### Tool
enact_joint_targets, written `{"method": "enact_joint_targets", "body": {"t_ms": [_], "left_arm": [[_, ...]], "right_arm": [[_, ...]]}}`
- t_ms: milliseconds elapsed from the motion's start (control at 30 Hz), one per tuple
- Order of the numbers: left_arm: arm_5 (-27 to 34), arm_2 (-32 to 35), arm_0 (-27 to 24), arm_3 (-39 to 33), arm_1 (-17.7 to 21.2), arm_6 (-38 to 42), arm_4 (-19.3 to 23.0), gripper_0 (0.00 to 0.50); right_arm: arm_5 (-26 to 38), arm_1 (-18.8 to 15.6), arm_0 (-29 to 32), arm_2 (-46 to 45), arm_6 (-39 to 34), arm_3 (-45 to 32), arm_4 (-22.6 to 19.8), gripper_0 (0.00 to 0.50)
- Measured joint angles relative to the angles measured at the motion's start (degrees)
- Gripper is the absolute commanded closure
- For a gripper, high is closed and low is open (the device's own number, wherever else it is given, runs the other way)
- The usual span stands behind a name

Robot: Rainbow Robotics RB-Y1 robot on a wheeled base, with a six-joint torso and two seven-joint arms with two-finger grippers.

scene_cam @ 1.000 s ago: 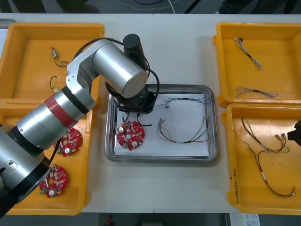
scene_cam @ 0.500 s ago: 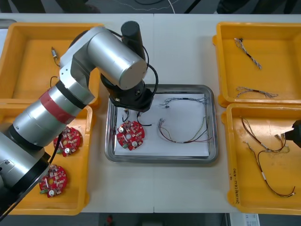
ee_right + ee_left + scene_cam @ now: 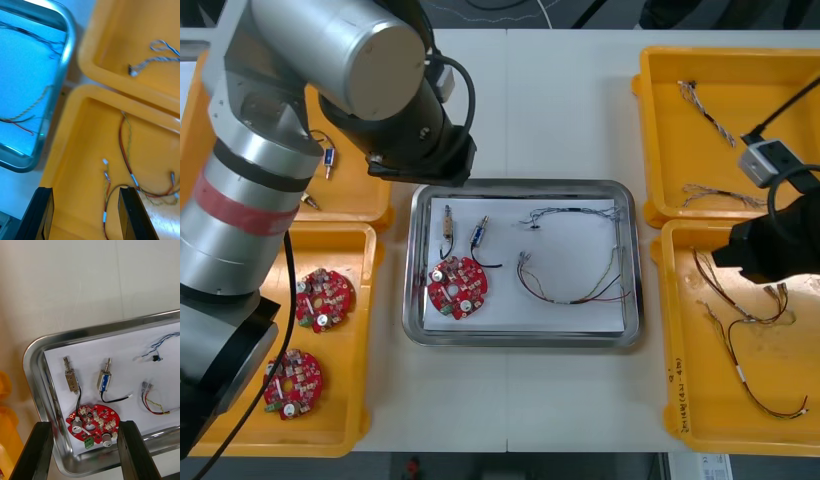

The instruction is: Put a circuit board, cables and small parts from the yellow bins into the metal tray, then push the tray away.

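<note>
Because the metal tray (image 3: 635,300) at mid-table already holds a circuit board (image 3: 458,285), two small metal parts (image 3: 448,222) and cables (image 3: 570,285), the left end effector (image 3: 84,423) hovers spread and empty over its far-left corner, while the right end effector (image 3: 85,189), also spread, hangs over the near-right yellow bin (image 3: 670,400), seemingly on its way to the tray.
</note>
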Motion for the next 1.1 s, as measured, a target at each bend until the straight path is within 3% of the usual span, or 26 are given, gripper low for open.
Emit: {"method": "enact_joint_targets", "body": {"t_ms": [267, 533, 767, 933, 1100], "left_arm": [[0.0, 4.1, 7.2, -12.4, 5.5, 0.0, 0.4, 0.0], [0.0, 12.5, 14.5, -15.6, 11.7, 0.0, 5.3, 0.0], [0.0, 20.4, 20.6, -18.2, 17.0, 0.0, 10.0, 0.0], [0.0, 23.6, 25.5, -20.1, 20.9, -0.1, 11.1, 0.0], [0.0, 27.3, 30.2, -20.9, 22.7, -0.6, 11.9, 0.0]], "right_arm": [[0.0, -0.6, -10.9, 11.1, 0.0, 0.0, -4.4, 0.0], [0.0, -0.6, -18.3, 27.8, 0.0, -0.1, -4.4, 0.0], [0.0, -0.2, -23.3, 43.6, 0.7, -0.2, 1.2, 0.0], [-1.6, 1.4, -26.1, 53.1, 9.1, 0.1, 8.6, 0.0], [-4.8, 4.1, -28.3, 58.7, 12.4, 3.7, 9.4, 0.0]]}}
